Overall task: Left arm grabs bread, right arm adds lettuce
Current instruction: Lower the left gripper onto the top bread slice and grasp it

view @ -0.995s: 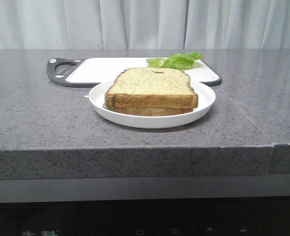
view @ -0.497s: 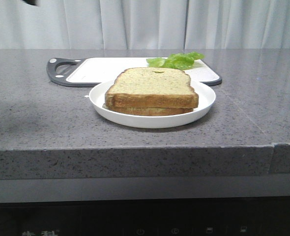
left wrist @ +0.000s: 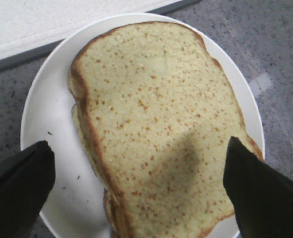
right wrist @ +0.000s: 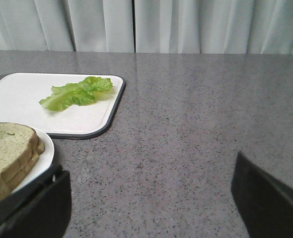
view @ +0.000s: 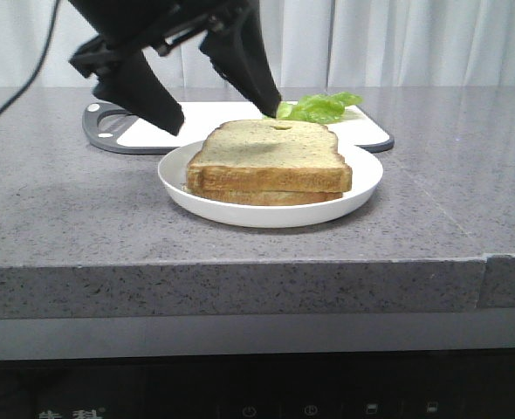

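Observation:
The bread (view: pixel 271 153) is a tan speckled slice with a brown crust. It lies on top of a second slice (view: pixel 266 197) on a white plate (view: pixel 362 179). My left gripper (view: pixel 223 120) hangs open just above the bread's far side, one finger on each side, touching nothing. In the left wrist view the bread (left wrist: pixel 156 114) fills the gap between the open gripper's (left wrist: pixel 139 142) fingers. The lettuce (view: pixel 319 107) lies on the cutting board behind the plate and also shows in the right wrist view (right wrist: pixel 77 93). My right gripper (right wrist: pixel 150 163) is open over bare countertop, right of the plate (right wrist: pixel 42 148).
A white cutting board with a dark rim (view: pixel 179 122) lies behind the plate, its handle to the left. The grey speckled countertop (view: pixel 432 192) ends at a front edge. A pale curtain hangs behind. A thin black cable (view: pixel 22 83) trails at upper left.
My left arm has come into the front view from the upper left and dropped over the bread with its jaws open. Bread, plate and lettuce have not moved.

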Controlling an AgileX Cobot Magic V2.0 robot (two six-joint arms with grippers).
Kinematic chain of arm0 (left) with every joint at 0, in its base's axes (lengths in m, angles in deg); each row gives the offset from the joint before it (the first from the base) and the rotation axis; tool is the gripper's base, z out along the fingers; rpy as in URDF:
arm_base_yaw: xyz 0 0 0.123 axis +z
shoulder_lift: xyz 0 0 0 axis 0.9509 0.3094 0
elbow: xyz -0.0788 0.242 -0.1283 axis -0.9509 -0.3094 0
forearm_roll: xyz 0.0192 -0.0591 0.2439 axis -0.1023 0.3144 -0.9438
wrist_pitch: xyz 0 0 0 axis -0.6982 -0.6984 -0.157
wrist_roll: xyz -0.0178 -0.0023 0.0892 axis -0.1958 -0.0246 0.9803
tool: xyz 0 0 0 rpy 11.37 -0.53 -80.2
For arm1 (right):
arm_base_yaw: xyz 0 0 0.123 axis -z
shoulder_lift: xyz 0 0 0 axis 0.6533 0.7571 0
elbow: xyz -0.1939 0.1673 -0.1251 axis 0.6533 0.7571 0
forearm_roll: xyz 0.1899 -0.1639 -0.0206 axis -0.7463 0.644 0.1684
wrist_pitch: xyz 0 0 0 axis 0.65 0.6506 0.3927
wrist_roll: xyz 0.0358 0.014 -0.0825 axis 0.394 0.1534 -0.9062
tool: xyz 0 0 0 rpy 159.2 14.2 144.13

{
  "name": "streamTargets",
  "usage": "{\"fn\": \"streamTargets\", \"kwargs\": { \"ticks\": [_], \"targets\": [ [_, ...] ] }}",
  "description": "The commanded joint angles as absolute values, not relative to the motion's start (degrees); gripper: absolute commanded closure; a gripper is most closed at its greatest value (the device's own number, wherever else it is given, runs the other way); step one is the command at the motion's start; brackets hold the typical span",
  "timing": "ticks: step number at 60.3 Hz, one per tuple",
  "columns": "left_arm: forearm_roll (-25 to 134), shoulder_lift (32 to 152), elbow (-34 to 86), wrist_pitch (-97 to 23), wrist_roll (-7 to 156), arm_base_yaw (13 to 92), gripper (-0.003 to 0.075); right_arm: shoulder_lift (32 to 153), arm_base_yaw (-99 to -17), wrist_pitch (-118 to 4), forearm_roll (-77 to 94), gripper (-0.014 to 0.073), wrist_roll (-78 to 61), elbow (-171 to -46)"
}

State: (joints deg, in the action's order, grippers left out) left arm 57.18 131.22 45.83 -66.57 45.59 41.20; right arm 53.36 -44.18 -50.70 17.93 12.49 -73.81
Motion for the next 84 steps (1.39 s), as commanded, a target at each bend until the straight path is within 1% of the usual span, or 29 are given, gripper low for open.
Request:
{"fn": "streamTargets", "kwargs": {
  "ticks": [1, 20, 25, 29, 32, 41, 58, 61, 63, 84],
  "targets": [
    [58.96, 130.91, 49.10, -65.76, 45.63, 40.89, 0.0051, 54.13, -43.79, -55.35, 18.41, -0.0066, 12.31, -75.99],
    [58.70, 132.72, 49.68, -65.89, 45.63, 40.89, 0.0051, 54.13, -43.79, -55.35, 18.41, -0.0066, 12.31, -75.99],
    [58.70, 132.72, 49.68, -65.89, 45.63, 40.89, 0.0085, 54.13, -43.79, -55.35, 18.41, -0.0066, 12.31, -75.99],
    [58.70, 132.72, 49.68, -65.99, 45.63, 40.89, 0.0150, 54.13, -43.79, -55.35, 18.41, -0.0066, 12.31, -75.99],
    [58.70, 132.72, 49.68, -65.99, 45.63, 40.89, 0.0223, 54.13, -43.79, -55.35, 18.41, -0.0066, 12.31, -75.99],
    [58.70, 132.72, 49.68, -66.12, 45.63, 40.89, 0.0410, 54.13, -43.79, -55.35, 18.41, -0.0066, 12.31, -75.99],
    [58.70, 132.72, 49.68, -66.12, 45.63, 40.89, 0.0651, 54.13, -43.79, -55.35, 18.41, -0.0066, 12.31, -75.99],
    [58.70, 132.72, 49.68, -66.12, 45.63, 40.89, 0.0715, 54.13, -43.79, -55.35, 18.41, -0.0066, 12.31, -75.99],
    [58.70, 132.72, 49.68, -66.12, 45.63, 40.89, 0.0741, 54.13, -43.79, -55.35, 18.41, -0.0066, 12.31, -75.99],
    [58.83, 131.39, 49.68, -66.12, 45.63, 40.89, 0.0741, 54.13, -43.79, -55.35, 18.41, -0.0066, 12.31, -75.99]
  ]
}}
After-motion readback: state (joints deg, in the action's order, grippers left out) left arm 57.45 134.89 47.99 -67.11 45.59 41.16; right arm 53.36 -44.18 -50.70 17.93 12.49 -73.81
